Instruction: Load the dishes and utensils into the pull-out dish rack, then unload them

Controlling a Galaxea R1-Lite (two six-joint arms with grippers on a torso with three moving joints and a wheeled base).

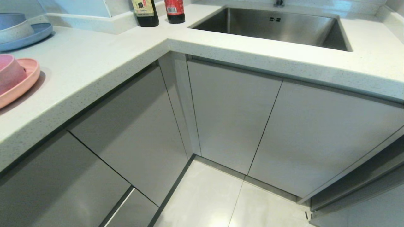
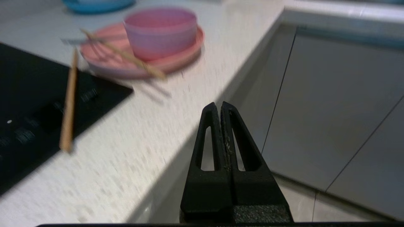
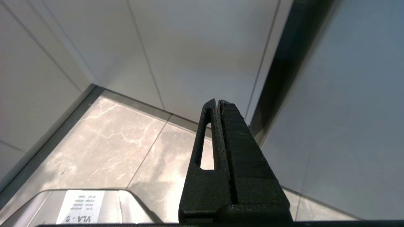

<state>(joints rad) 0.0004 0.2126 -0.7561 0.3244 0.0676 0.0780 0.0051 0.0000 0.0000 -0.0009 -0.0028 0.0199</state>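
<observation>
The pink plate point(image 1: 22, 85) lies on the counter at the far left with the small pink bowl point(image 1: 9, 74) standing on it. The left wrist view shows the same plate point(image 2: 176, 60) and bowl point(image 2: 161, 31). One wooden chopstick point(image 2: 126, 56) rests across the plate, the other point(image 2: 68, 104) lies on the black cooktop point(image 2: 31, 104). A grey handle, maybe the spoon point(image 2: 75, 41), sticks out over the plate's rim. My left gripper point(image 2: 218, 105) is shut and empty, off the counter's edge, well short of the plate. My right gripper point(image 3: 217, 102) is shut and empty, low by the cabinet fronts. The pull-out dish rack is out of view.
A blue plate point(image 1: 34, 34) with stacked bowls sits at the back left. Two dark bottles point(image 1: 145, 12) stand in the counter's corner beside the steel sink point(image 1: 274, 28). All cabinet fronts point(image 1: 233, 113) below the counter are closed except one at the lower right, which looks pulled open. Pale floor tiles point(image 1: 205, 198) lie in front.
</observation>
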